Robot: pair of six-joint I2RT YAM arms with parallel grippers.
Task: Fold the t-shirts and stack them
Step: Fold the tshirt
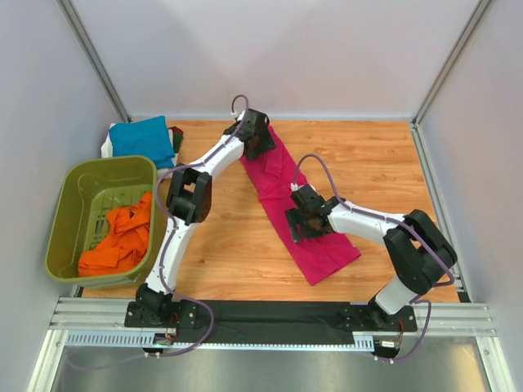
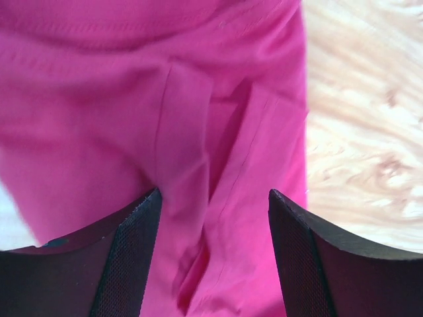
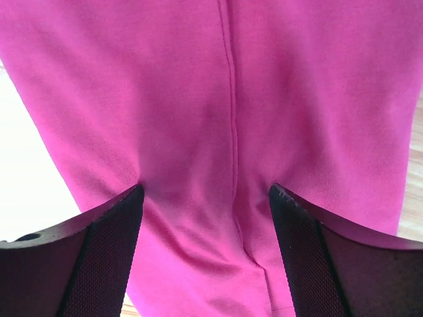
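The magenta-pink t-shirt (image 1: 304, 214) lies on the wooden table (image 1: 384, 163) as a long, narrow band, running from about 11 o'clock of the table's middle down to about 5 o'clock, its far end wrinkled. The left gripper (image 1: 258, 140) sits over that far end, and its wrist camera shows both fingers (image 2: 132, 264) spread wide with creased pink cloth between and under them. No grip is made. The right gripper (image 1: 304, 222) is over the band's lower half at roughly 4 o'clock of the table's middle, its jaws just as wide, with flat cloth and a straight seam running down between the fingers (image 3: 310, 264). The right fingertips touch the cloth. At 9 o'clock, hanging past the table's left edge, stands the olive-green basket (image 1: 82, 184) with a crumpled orange t-shirt (image 1: 122, 237) inside. At 10 o'clock, in the far left corner, a teal-blue t-shirt (image 1: 143, 139) lies folded on top of other folded cloth.
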